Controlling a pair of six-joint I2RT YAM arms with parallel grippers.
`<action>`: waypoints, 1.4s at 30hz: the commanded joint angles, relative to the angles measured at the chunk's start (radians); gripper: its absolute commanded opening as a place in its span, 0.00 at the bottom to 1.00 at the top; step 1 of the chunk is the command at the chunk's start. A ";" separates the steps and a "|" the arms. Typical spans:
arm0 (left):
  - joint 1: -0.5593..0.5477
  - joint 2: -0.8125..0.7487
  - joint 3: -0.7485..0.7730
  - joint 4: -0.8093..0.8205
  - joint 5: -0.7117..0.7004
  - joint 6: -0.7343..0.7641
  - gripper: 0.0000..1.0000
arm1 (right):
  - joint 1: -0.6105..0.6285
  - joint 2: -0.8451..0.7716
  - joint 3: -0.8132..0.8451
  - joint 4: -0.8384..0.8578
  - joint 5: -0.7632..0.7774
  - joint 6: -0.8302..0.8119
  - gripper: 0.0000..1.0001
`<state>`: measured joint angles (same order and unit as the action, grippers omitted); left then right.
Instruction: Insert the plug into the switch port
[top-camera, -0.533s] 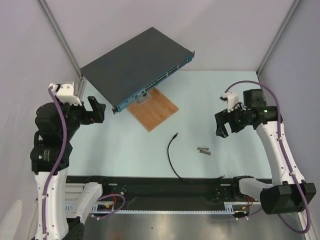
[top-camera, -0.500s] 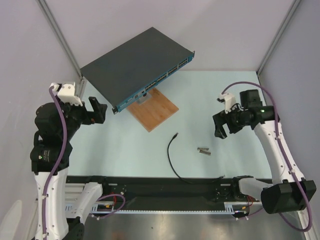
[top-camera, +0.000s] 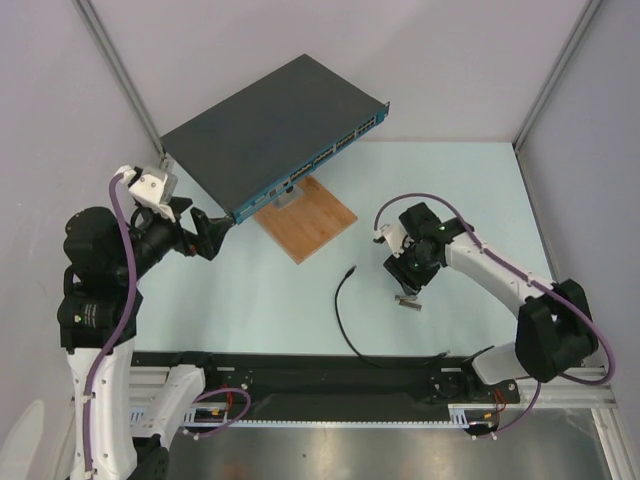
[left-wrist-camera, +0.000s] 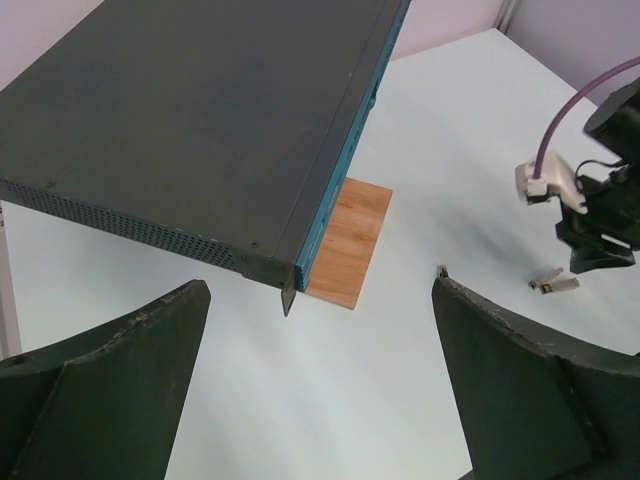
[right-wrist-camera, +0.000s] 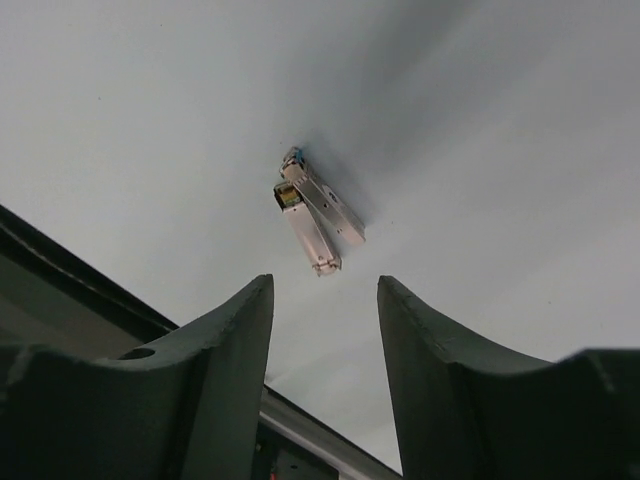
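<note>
Between the right fingers (right-wrist-camera: 220, 380), spread apart and holding nothing: bare worktop (right-wrist-camera: 120, 120), and just beyond the tips two short grey metal pieces (right-wrist-camera: 315, 212), lying touching in a narrow V. Left of those pieces, near but apart, the plug (top-camera: 350, 270), lying free on the worktop at the far tip of a thin black cable (top-camera: 341, 318) that curves toward the near edge. Between the left fingers (left-wrist-camera: 120, 380), also wide apart and empty: ahead, a corner of the dark-grey switch box (left-wrist-camera: 180, 120), with its teal front strip (left-wrist-camera: 345, 150) running away. Along that strip, a row of alike ports (top-camera: 330, 155), all well apart from the plug. Under the box's front edge, a brown wooden board (left-wrist-camera: 347, 243), between box and plug. Any print on the strip too small to read
</note>
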<state>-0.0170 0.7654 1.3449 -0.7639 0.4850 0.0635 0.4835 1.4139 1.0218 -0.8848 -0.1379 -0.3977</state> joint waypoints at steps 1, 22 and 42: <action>0.008 0.009 0.027 0.037 0.043 0.025 1.00 | 0.036 0.051 -0.022 0.078 0.050 0.005 0.51; 0.008 0.014 -0.004 0.066 0.037 0.010 0.99 | 0.047 0.226 -0.051 0.179 0.081 -0.036 0.38; 0.008 0.035 0.006 0.083 0.041 0.024 0.98 | -0.003 0.290 0.006 0.188 0.046 -0.009 0.03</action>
<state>-0.0170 0.7860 1.3212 -0.7109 0.5018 0.0639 0.4866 1.6825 0.9939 -0.7246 -0.0856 -0.4259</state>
